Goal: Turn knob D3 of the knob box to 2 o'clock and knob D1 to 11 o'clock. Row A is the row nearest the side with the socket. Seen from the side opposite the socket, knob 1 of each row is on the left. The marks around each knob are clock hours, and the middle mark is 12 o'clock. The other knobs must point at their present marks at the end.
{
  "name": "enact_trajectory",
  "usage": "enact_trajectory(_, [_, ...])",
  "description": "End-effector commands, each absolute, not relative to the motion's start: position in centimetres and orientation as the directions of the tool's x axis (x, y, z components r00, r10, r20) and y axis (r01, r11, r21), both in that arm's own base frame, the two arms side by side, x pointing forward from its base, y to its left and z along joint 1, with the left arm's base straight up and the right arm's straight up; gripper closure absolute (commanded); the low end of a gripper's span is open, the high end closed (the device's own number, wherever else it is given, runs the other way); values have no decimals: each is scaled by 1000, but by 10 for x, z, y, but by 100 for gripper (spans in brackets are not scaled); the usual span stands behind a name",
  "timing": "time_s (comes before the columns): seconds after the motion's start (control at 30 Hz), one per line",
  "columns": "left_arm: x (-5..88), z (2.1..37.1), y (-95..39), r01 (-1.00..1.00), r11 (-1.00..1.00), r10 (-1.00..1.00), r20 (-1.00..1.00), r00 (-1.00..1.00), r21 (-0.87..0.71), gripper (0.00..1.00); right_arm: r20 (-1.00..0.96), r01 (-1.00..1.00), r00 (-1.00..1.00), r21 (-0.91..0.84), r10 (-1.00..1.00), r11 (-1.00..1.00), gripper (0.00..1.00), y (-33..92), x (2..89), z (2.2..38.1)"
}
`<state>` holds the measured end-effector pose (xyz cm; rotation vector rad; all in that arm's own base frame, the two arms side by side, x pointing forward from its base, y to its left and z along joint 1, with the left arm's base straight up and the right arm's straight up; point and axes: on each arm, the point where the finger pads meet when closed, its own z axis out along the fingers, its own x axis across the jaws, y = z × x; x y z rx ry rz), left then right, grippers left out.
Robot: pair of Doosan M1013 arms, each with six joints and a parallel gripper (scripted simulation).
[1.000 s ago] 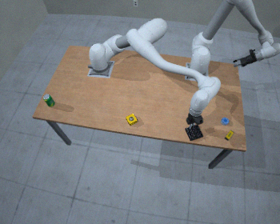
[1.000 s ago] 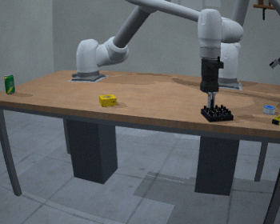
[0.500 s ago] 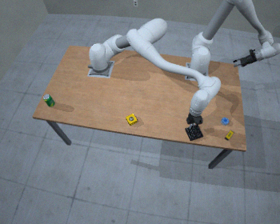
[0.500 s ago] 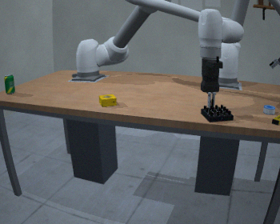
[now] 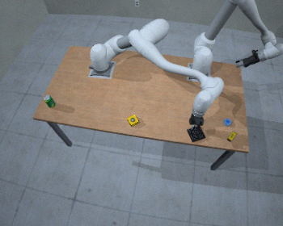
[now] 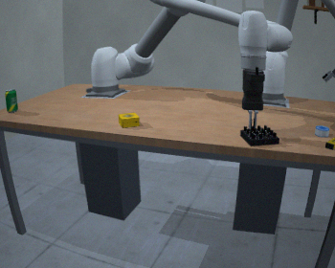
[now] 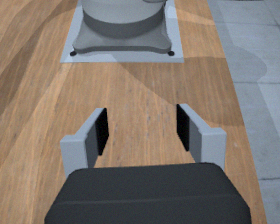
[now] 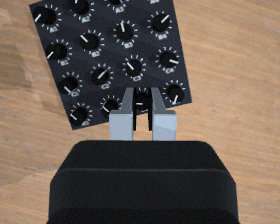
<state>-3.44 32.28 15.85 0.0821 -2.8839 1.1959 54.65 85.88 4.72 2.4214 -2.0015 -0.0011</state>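
- The right arm [image 5: 170, 68] [image 6: 206, 9] arches high from its base, stretches across in a long reach and bends sharply near its end.
- Its wrist [image 5: 204, 101] [image 6: 253, 43] drops steeply, with the right hand [image 5: 195, 127] [image 6: 253, 125] [image 8: 142, 100] pointing downward.
- The right hand is gripping, its two pale fingers [image 6: 250, 119] nearly parallel across a narrow gap.
- The left arm [image 5: 221, 21] [image 6: 287, 16] rises tall from its own base, folds over at the top and descends on the far side.
- The left hand [image 5: 239, 64] [image 6: 326, 77] [image 7: 142, 120] hangs well apart from the right, fingers spread wide, nothing between them.
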Motion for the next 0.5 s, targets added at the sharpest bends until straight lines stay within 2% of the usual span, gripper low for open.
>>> enact_trajectory(0.0, [-34, 159, 323, -56, 706, -41, 38, -998, -706, 0, -1, -992, 123, -1, -992, -123, 70, 859, 547, 49])
enact_trajectory(0.47, [-34, 159, 323, -56, 706, -41, 38, -998, -706, 0, -2, -986, -166, 0, -986, 166, 70, 859, 547, 49])
